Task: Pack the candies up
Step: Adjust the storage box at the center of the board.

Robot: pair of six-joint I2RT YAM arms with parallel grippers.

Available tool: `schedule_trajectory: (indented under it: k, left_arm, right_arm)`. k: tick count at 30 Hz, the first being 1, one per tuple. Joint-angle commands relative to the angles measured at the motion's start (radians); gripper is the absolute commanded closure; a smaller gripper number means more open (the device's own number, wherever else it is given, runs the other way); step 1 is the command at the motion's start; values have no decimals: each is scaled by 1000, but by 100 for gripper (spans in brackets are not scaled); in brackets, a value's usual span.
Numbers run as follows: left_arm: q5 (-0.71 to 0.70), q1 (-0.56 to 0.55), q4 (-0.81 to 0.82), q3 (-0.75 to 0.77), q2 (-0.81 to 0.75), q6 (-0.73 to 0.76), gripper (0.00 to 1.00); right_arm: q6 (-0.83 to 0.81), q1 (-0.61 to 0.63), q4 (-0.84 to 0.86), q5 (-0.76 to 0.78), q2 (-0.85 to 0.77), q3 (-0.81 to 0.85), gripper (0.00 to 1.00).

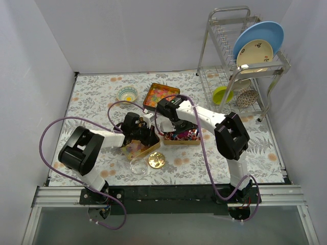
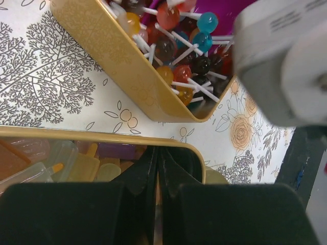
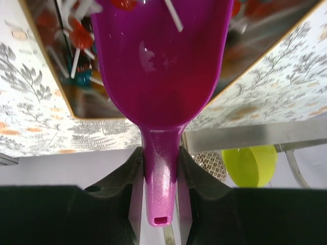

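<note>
Magenta scoop (image 3: pixel 158 66): your right jaws are clamping its handle over lollies (image 2: pixel 207 23).
Left jaws: pressing together above pale candies (image 2: pixel 87 163).

In the top view the lollipop tray (image 1: pixel 184 143) is largely covered by the right arm (image 1: pixel 204 116), and the second tray (image 1: pixel 149 149) is half hidden under the left gripper (image 1: pixel 144 139). In the left wrist view the lollipop tray is cut off by the upper edge, the right arm is a grey blur at upper right, and the candies (image 2: pixel 76 163) at lower left are clear enough to be told apart. In the right wrist view the scoop (image 3: pixel 158 66) is cropped at the top.
</note>
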Motion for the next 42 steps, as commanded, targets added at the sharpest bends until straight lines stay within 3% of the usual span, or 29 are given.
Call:
schedule_trajectory:
  k: [1,7,13,18,29,42]
  left_arm:
    - [28,-5,26,19,2,-11,100]
    - [18,-5,4,8,-15,-4,100]
    - [18,3,-83,14,-81,56,100]
    - [3,12,-195,22,-142,140,89]
    - [-3,32,-356,54,-242,211,68]
    - [-9,47,-517,201,-284,259,61]
  right_arm:
    - [17,28,0,-81,54,79,99]
    - [31,29,67,-167,58,78,99]
    - [33,-11,202,-294,-34,-75,99]
    - [3,-44,326,-363,-116,-224,99]
    - [-10,-110,379,-495,-181,-279,99]
    - [-49,-196,507,-698,-320,-453,99]
